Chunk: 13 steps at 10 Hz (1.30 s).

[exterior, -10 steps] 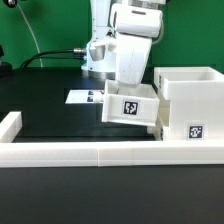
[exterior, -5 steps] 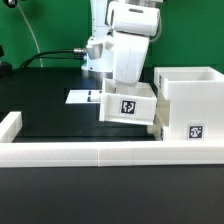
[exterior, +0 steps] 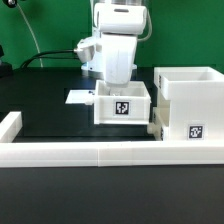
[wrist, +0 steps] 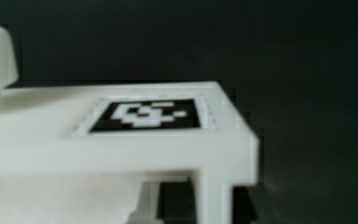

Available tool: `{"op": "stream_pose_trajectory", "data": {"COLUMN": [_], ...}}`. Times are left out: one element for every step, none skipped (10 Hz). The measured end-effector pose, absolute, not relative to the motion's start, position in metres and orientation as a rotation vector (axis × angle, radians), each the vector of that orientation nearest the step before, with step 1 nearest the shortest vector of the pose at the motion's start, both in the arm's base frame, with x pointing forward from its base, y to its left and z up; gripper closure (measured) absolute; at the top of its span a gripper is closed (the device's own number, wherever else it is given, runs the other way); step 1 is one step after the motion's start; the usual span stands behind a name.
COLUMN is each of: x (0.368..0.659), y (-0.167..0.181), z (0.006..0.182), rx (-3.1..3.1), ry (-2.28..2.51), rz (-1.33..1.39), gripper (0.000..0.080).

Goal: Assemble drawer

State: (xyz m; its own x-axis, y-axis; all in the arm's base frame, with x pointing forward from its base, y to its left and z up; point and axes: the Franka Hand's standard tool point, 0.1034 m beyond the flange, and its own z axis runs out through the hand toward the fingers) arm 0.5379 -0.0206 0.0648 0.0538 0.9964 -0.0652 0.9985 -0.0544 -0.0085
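A small white open-top tray (exterior: 122, 103) with a black-and-white tag on its front hangs level above the black table, just left of the large white housing (exterior: 190, 105) in the exterior view. My gripper (exterior: 120, 87) comes down onto the tray from above. In the wrist view the tray's tagged wall (wrist: 149, 115) fills the lower left of the frame. My gripper (wrist: 220, 205) is shut on a thin wall of the tray, with a dark finger (wrist: 176, 205) on either side of it. A low white part (exterior: 157, 126) sits against the housing's left side; what it is I cannot tell.
A long low white border rail (exterior: 100, 152) runs along the front, with a side piece running back at the exterior view's left. The marker board (exterior: 80, 97) lies flat on the black table behind the tray. A black cable runs at the back left.
The arm has moved toward the exterior view's left with the tray. The tray was tilted and close to the housing; it now hangs level and a little further from it.
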Motion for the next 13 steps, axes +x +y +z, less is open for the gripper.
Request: {"op": "stream_pose_trajectory", "data": {"x": [0.539, 0.539, 0.538, 0.538, 0.537, 0.537, 0.537, 0.538, 0.538, 0.538, 0.539, 0.539, 0.539], "y": [-0.017, -0.016, -0.017, -0.017, -0.016, -0.013, -0.011, -0.01, -0.009, -0.009, -0.008, -0.008, -0.006], "z": [0.065, 0.065, 0.065, 0.065, 0.064, 0.063, 0.063, 0.061, 0.059, 0.059, 0.059, 0.058, 0.058], "rx": [2.249, 2.261, 2.262, 2.262, 2.26, 2.257, 2.258, 2.259, 2.258, 2.258, 2.251, 2.252, 2.25], "ry": [2.135, 2.123, 2.122, 2.122, 2.124, 2.128, 2.129, 2.128, 2.128, 2.127, 2.123, 2.125, 2.127], "rz": [-0.081, -0.08, -0.081, -0.082, -0.076, -0.073, -0.069, -0.06, -0.054, -0.053, -0.029, -0.032, -0.032], "gripper": [0.0755, 0.0755, 0.0755, 0.0755, 0.0755, 0.0755, 0.0755, 0.0755, 0.0755, 0.0755, 0.0755, 0.0755, 0.0755]}}
